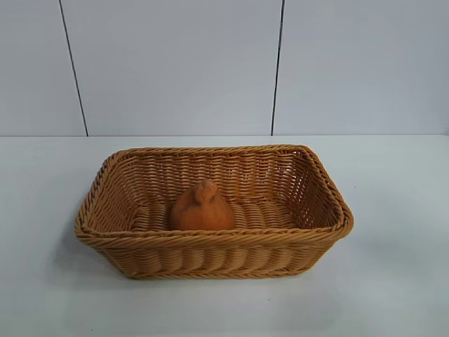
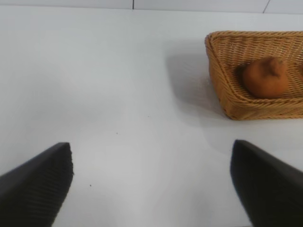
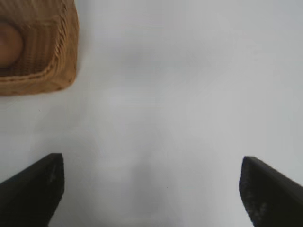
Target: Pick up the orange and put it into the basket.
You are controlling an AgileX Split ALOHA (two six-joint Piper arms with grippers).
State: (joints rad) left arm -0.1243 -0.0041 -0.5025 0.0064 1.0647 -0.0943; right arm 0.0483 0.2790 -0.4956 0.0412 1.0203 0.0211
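The orange (image 1: pixel 201 208) is a dull orange-brown fruit with a knobby top, and it rests on the floor of the wicker basket (image 1: pixel 210 242) in the middle of the white table. The left wrist view shows the orange (image 2: pixel 266 77) inside the basket (image 2: pixel 222 90) off to one side, well away from my left gripper (image 2: pixel 152 161), which is open over bare table. My right gripper (image 3: pixel 151 172) is also open over bare table, with a corner of the basket (image 3: pixel 64 71) and a slice of the orange (image 3: pixel 8 43) far from it. Neither arm shows in the exterior view.
The white table (image 1: pixel 393 281) spreads out all round the basket. A pale panelled wall (image 1: pixel 175 63) with dark seams stands behind the table's far edge.
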